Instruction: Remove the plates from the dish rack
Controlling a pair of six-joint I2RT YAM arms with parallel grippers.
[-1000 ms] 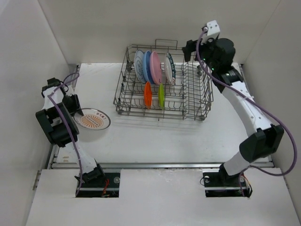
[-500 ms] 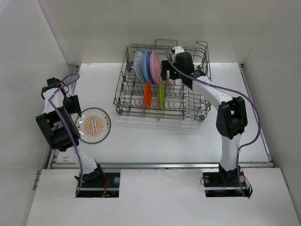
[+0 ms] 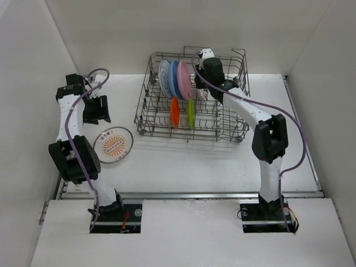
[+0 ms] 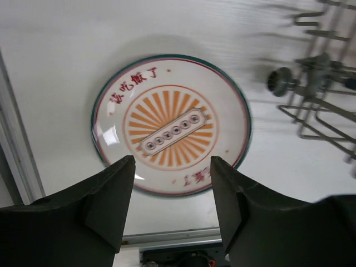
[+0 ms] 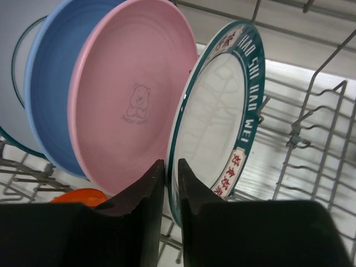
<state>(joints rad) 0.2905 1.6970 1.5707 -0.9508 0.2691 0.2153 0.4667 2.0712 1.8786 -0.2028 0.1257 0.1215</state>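
Observation:
The grey wire dish rack (image 3: 233, 119) stands at the back of the table. Upright in it are a patterned white plate (image 3: 164, 75), a blue plate (image 5: 53, 83), a pink plate (image 5: 133, 94) and a dark-green-rimmed white plate (image 5: 222, 111). Smaller orange (image 3: 174, 111) and yellow-green (image 3: 191, 113) plates stand in front. My right gripper (image 5: 171, 162) is shut on the green-rimmed plate's edge, one finger on each side. A white plate with an orange sunburst (image 4: 171, 123) lies flat on the table at left. My left gripper (image 4: 172, 167) hangs open above that plate, holding nothing.
White walls close in the table on the left, right and back. A metal rail (image 3: 189, 194) runs along the near edge. The rack's corner and tines (image 4: 317, 105) show at the right of the left wrist view.
The left gripper opened, released the sunburst plate onto the table and rose toward the back. The right arm swung from the back right into the rack and closed on the green-rimmed plate.

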